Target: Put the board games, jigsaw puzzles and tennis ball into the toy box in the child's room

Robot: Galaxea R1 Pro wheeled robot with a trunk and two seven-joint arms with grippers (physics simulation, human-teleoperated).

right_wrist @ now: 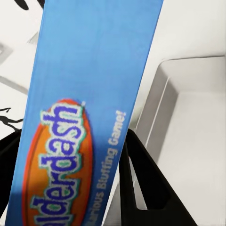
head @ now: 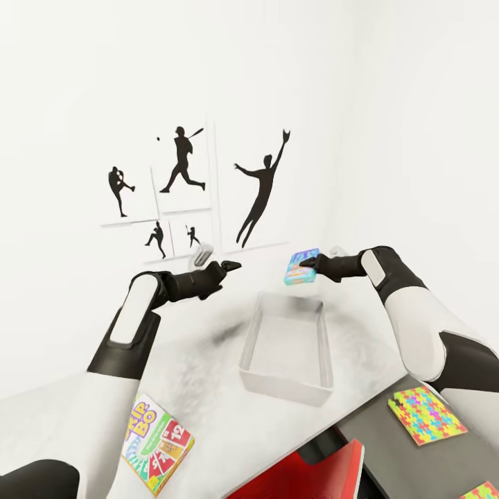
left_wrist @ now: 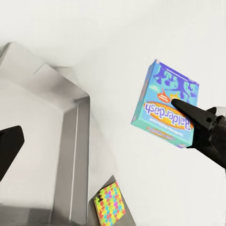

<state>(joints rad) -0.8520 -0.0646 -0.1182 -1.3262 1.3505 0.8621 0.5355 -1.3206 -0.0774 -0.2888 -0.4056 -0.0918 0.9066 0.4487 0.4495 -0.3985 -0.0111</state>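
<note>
Balderdash box [head: 301, 267], the small blue board game, is held in the air by the right gripper [head: 310, 263], whose fingers [right_wrist: 141, 183] clamp it on both flat sides. It hangs above the far end of the toy box [head: 286, 376] on the table [head: 201, 353], tilted, its long axis roughly upright and leaning. The left gripper [head: 231, 265] hovers nearby, empty; whether its jaws are parted I cannot tell. SKIP-BO box [head: 156, 443] lies at the table's near edge.

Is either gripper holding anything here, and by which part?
The right gripper pinches the blue Balderdash game box by one edge, above the toy box. The left gripper holds nothing.
</note>
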